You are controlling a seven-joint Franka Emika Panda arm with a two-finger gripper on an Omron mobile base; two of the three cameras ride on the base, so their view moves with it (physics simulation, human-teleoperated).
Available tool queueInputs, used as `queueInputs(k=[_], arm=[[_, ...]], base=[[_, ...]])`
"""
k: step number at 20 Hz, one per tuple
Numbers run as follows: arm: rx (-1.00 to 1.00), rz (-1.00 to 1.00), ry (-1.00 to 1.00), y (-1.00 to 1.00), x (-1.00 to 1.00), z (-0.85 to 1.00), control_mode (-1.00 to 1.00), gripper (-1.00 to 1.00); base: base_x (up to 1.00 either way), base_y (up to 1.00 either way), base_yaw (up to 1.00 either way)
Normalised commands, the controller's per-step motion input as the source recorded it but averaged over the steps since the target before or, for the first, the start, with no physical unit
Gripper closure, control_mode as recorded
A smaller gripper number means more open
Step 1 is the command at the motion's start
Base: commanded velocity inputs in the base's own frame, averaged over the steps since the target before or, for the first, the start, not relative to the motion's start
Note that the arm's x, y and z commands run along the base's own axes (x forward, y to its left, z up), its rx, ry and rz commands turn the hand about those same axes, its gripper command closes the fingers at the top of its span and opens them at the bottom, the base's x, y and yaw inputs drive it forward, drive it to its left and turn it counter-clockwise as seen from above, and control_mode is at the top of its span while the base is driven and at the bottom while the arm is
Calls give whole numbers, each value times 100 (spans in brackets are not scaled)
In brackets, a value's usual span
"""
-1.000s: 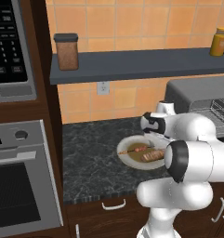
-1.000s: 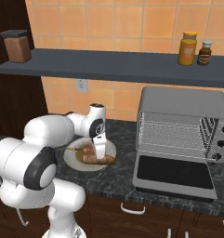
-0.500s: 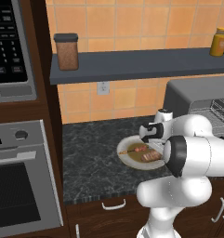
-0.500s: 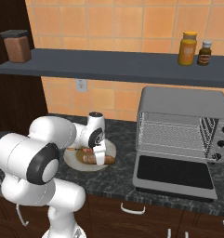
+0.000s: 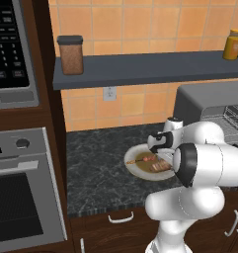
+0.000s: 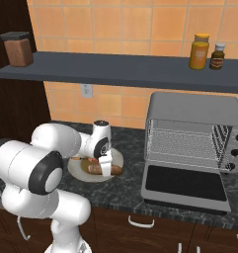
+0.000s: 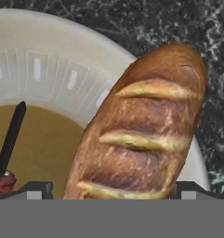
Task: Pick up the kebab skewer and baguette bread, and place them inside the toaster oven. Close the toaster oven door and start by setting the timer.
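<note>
One plate (image 5: 135, 159), frame centre: one baguette bread (image 7: 141, 135), one kebab skewer (image 5: 142, 159). Gripper (image 7: 111, 188) fingers apart, straddling the loaf. One toaster oven (image 6: 192, 143), door (image 6: 184, 183) down, right.

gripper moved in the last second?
Yes. In the right base view the gripper has dropped toward the plate and now sits low over the baguette, jaws open either side of it; the toaster oven stays put.

Even, bright rendered light, no glare. Soft shadow under the shelf (image 6: 120, 71). Base views coarse; baguette bread (image 7: 141, 135) between the gripper (image 7: 111, 189) tips sharp, slightly pixelated.
</note>
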Motion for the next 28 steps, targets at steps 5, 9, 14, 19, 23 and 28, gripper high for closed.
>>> queueInputs(k=[5, 9, 14, 19, 23, 28], arm=[[0, 0, 0, 0, 0, 0, -100, 100], [0, 0, 0, 0, 0, 0, -100, 100], [0, 0, -2, -2, 0, 1, -100, 100], [1, -3, -10, -15, -1, 72, -100, 100], [3, -2, -7, -35, -37, 100, -100, 100], [0, -3, -12, -25, -64, 100, -100, 100]], base=[[0, 0, 0], [0, 0, 0], [0, 0, 0], [0, 0, 0], [0, 0, 0], [0, 0, 0]])
